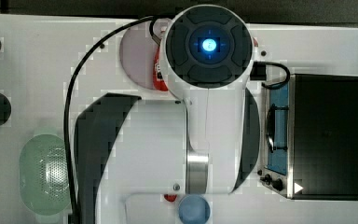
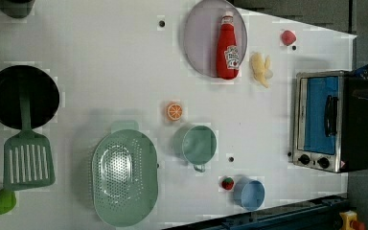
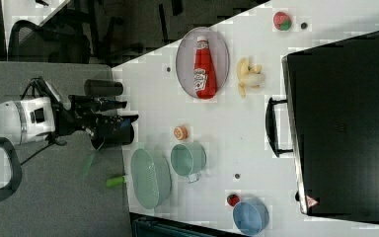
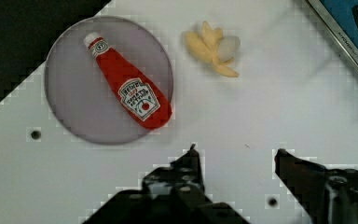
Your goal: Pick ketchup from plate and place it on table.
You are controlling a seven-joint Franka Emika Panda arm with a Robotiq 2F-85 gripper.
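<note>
The small red plastic ketchup bottle (image 4: pixel 128 91) lies flat on the round greyish-lilac plate (image 4: pixel 70 112), apart from the black gripper (image 4: pixel 237 154), whose fingers are spread and empty.

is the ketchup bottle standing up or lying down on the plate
Lying down. The red plastic ketchup bottle rests flat on its side on the pale lilac round plate, label facing up, white cap near the plate's rim.

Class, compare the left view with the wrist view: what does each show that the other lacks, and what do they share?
Left view alone: the colander, green cup, blue cup, orange slice, spatula and black pan.

Wrist view alone: the gripper up close, its jaws apart with nothing between them.

Both: the ketchup lying on the plate, the banana beside it, the toaster oven and the white table.
</note>
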